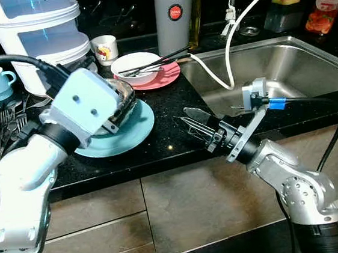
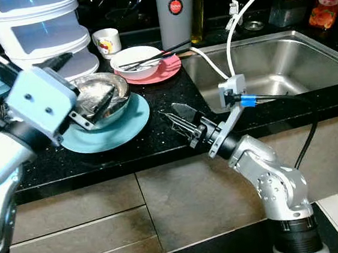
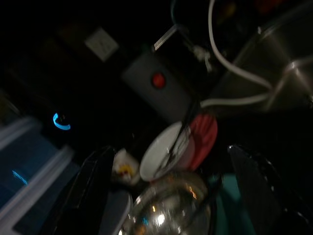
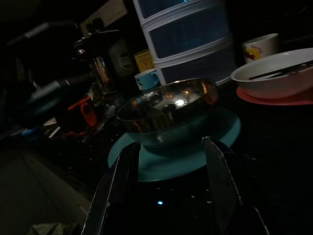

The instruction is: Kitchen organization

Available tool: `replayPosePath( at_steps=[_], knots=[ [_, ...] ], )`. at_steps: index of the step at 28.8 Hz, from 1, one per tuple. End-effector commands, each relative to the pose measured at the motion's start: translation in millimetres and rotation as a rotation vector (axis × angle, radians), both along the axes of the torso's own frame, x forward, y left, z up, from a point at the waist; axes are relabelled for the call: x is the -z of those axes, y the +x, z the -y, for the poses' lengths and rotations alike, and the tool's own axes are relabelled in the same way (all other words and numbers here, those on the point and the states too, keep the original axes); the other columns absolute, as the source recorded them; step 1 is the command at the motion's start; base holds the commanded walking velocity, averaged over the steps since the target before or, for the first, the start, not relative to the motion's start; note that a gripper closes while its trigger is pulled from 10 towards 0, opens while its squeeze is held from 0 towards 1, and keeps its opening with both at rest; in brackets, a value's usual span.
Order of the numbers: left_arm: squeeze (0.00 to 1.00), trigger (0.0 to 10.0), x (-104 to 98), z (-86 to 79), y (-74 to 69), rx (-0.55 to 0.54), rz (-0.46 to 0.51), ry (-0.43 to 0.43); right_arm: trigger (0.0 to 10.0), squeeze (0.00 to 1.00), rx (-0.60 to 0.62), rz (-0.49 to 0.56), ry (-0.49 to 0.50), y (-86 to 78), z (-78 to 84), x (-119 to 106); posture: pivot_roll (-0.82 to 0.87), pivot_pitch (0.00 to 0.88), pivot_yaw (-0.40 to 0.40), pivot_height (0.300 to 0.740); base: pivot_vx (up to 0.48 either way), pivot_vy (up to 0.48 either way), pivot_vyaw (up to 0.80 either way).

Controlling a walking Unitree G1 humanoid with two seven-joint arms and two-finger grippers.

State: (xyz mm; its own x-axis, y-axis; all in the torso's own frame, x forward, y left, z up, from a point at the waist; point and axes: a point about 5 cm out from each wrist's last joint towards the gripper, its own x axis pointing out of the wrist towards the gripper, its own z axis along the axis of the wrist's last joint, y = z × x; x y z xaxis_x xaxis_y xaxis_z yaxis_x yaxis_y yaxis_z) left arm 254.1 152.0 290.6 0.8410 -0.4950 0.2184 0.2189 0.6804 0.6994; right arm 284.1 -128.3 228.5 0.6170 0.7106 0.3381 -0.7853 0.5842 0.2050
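Black speckled countertop (image 1: 173,111); steel sink (image 1: 283,66) set in it; grey-brown cabinet fronts (image 1: 183,203) below.

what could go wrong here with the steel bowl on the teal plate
The left gripper is above the steel bowl, which sits loose on the teal plate. Lifting by one rim could tip the bowl or drag the plate along the counter.

The white bowl with chopsticks across it on the pink plate lies just behind; a swing could knock it.

The right gripper, open, points at the teal plate and could collide with the left.
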Motion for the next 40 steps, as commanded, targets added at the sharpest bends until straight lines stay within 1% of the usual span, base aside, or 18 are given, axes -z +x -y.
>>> replayPosePath(
  at_steps=[1,2,3,4,5,6,10,12,14,15,19,23,27,32,36,40],
  knots=[
    [1.0,10.0,6.1,-1.4,3.2,-0.009,-0.014,0.041,10.0,0.0,0.018,-0.007,-0.001,2.1,0.7,1.8,0.11,0.0,0.032,0.74,0.0,0.0,0.0],
    [1.0,10.0,7.5,-1.7,3.9,-0.009,-0.017,0.044,10.0,0.0,0.02,-0.007,-0.002,2.2,0.4,2.0,0.11,0.0,0.031,0.74,0.0,0.0,0.0],
    [0.28,10.0,9.8,-1.9,5.0,-0.009,-0.023,0.057,10.0,0.0,0.02,-0.008,-0.003,2.2,-0.1,2.2,0.11,0.0,0.031,0.74,0.0,0.0,0.0],
    [0.28,10.0,9.8,-1.9,5.0,-0.009,-0.023,0.057,10.0,0.0,0.02,-0.008,-0.003,2.2,-0.1,2.2,0.11,0.0,0.031,0.74,0.0,0.0,0.0],
    [0.0,10.0,12.5,-1.8,6.2,-0.007,-0.029,0.076,10.0,0.0,0.02,-0.008,-0.003,2.3,-0.5,2.2,0.11,0.0,0.031,0.74,0.0,0.0,0.0],
    [0.0,10.0,20.4,-2.7,11.1,-0.004,-0.046,0.109,10.0,0.0,0.023,-0.008,-0.001,2.5,-1.1,1.7,0.1,0.0,0.032,0.74,0.0,0.0,0.0],
    [0.0,10.0,25.7,-3.6,17.6,-0.004,-0.044,0.151,10.0,0.0,0.03,-0.009,0.0,2.7,-1.0,0.8,0.09,0.0,0.031,0.74,0.0,0.0,0.0],
    [0.0,10.0,27.0,-3.1,20.0,-0.002,-0.041,0.158,10.0,0.0,0.032,-0.01,0.0,2.3,-1.1,0.3,0.09,0.0,0.034,0.74,0.0,0.0,0.0],
    [0.0,10.0,34.2,0.7,24.2,0.02,-0.036,0.205,10.0,0.0,0.036,-0.01,0.001,0.5,-0.9,-0.9,0.07,0.0,0.041,0.74,0.0,0.0,0.0],
    [0.0,10.0,35.6,1.3,25.0,0.024,-0.035,0.214,10.0,0.0,0.037,-0.009,0.001,0.0,-0.7,-1.2,0.07,0.0,0.042,0.74,0.0,0.0,0.0],
    [0.0,10.0,38.0,0.8,29.7,0.023,-0.017,0.231,10.0,0.0,0.042,-0.009,0.004,-1.9,0.0,-2.4,0.06,0.0,0.045,0.74,0.0,0.0,0.0],
    [0.0,10.0,41.9,0.0,38.2,0.021,-0.007,0.245,10.0,0.0,0.044,-0.012,0.0,-4.1,0.1,-2.9,0.05,0.002,0.046,0.74,0.0,0.0,0.0],
    [0.0,10.0,48.9,3.6,43.4,0.043,-0.008,0.271,10.0,0.0,0.04,-0.013,-0.009,-7.3,-0.5,-3.3,0.03,0.016,0.051,0.74,0.0,0.0,0.0],
    [0.0,10.0,54.0,6.6,51.9,0.056,-0.003,0.281,10.0,0.0,0.052,-0.016,-0.015,-11.6,2.9,-4.9,0.01,0.031,0.058,0.74,0.0,0.0,0.0],
    [0.0,10.0,61.1,4.1,60.4,0.048,-0.023,0.307,10.0,0.0,0.062,-0.018,-0.02,-12.9,5.0,-5.7,0.0,0.035,0.062,0.74,0.0,0.0,0.0],
    [0.0,10.0,62.9,1.0,63.4,0.033,-0.028,0.319,10.0,0.0,0.066,-0.019,-0.022,-13.1,5.7,-5.9,0.0,0.034,0.061,0.74,0.0,0.0,0.0]
  ],
)
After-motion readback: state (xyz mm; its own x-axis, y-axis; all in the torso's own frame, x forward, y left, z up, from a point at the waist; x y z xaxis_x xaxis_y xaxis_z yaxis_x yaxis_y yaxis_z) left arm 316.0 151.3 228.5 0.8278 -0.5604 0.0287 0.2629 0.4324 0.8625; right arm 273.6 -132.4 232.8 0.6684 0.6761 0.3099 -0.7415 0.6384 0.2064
